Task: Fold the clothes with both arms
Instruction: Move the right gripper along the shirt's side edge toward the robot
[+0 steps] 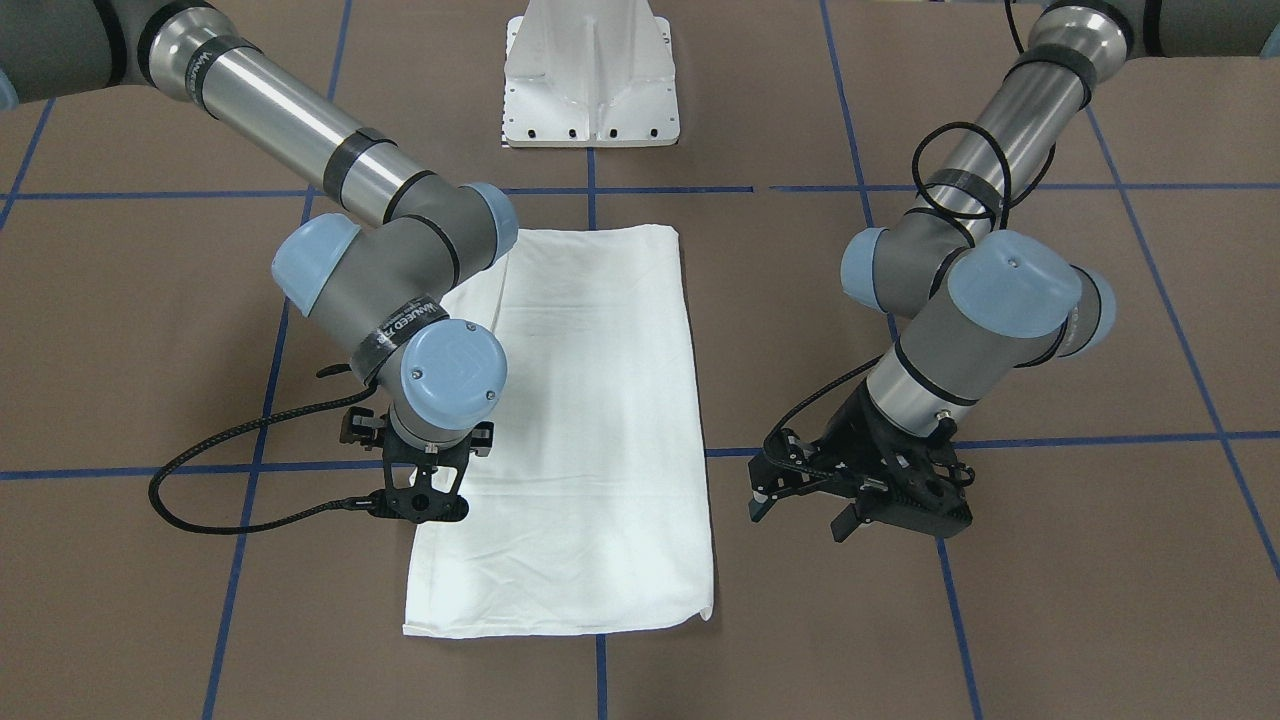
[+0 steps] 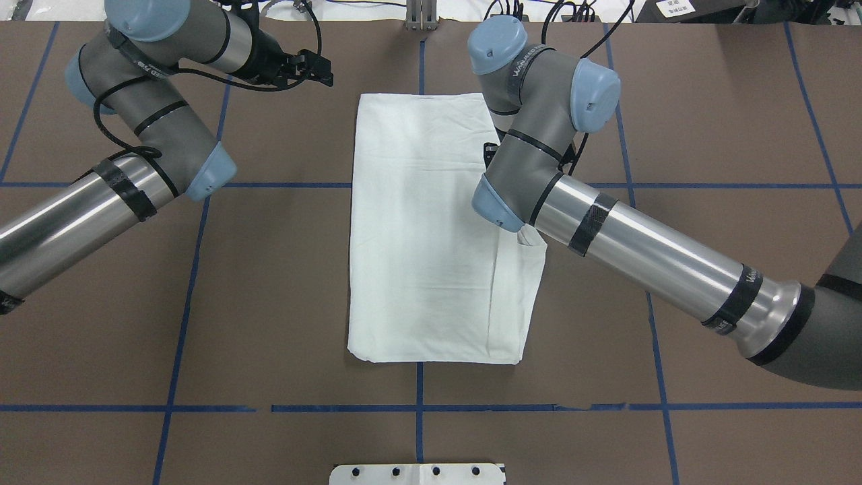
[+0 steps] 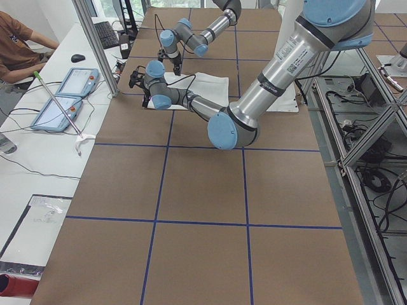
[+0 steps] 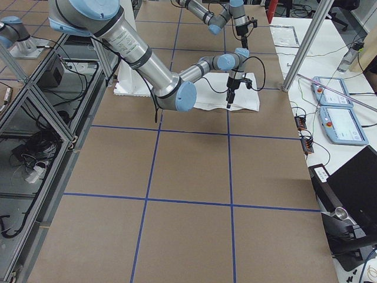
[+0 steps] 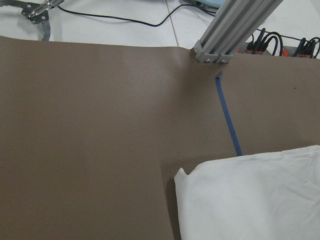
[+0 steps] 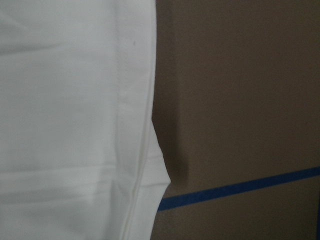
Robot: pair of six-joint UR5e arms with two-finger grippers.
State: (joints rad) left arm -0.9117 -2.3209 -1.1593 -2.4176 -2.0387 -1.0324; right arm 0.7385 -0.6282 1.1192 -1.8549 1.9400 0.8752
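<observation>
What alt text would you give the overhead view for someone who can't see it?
A white shirt, folded into a long rectangle, lies flat on a brown table gridded with blue tape. The left arm reaches in beside it without touching; the right arm bends over its right edge.

- Table (image 2: 269, 283) — brown matte surface, divided into large squares by blue tape lines (image 2: 202, 408).
- White shirt (image 2: 424, 236) — folded to a long plain rectangle, lying flat at the centre.
- White metal pedestal base (image 1: 592, 80) — standing at the robot's edge, apart from the shirt.
</observation>
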